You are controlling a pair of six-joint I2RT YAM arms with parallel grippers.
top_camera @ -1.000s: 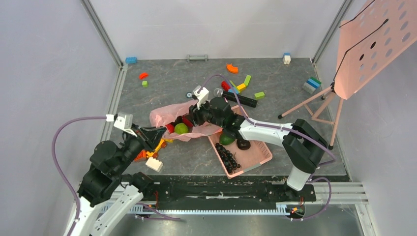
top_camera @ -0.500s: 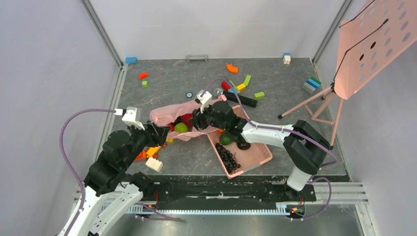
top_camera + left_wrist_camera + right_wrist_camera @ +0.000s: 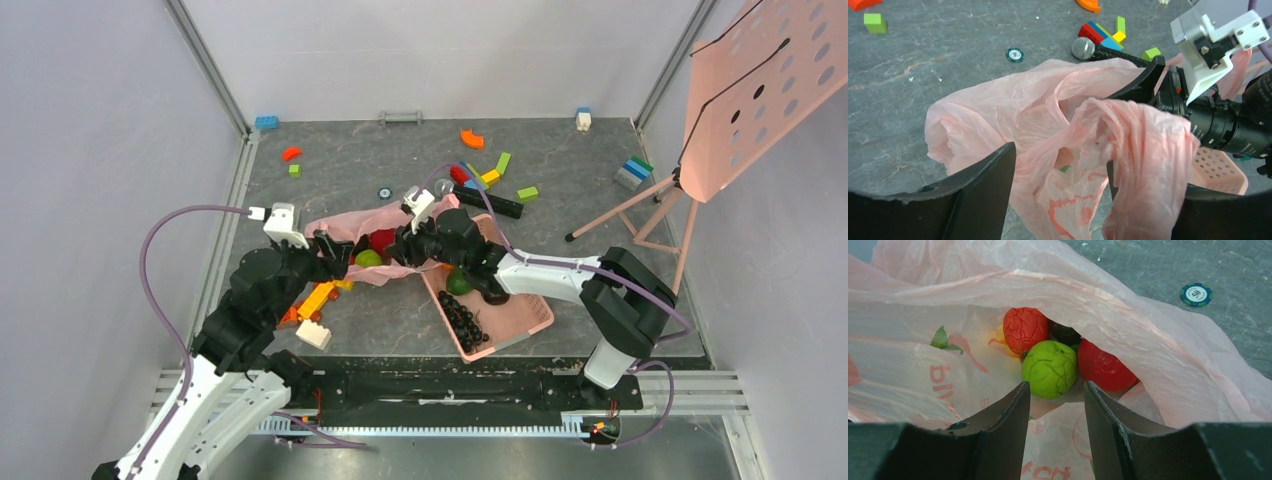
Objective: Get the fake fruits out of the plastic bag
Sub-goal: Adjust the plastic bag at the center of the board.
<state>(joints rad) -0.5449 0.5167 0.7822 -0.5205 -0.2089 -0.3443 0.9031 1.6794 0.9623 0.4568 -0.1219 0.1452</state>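
Both claws at the plastic bag (image 3: 998, 115) mouth, fruits inside.
Left gripper (image 3: 1060, 160) is spread wide, with the bag's rim draped over one finger. Right gripper (image 3: 1055, 385) is partly spread, pinching nothing, just short of the lime-green fruit (image 3: 1049, 368). That fruit touches the red textured fruit (image 3: 1025, 329). Film crowds in overhead, and beyond the bag lies bare table (image 3: 1168, 260).

Open plastic bag (image 3: 1128, 310) before right tool (image 3: 1055, 388)
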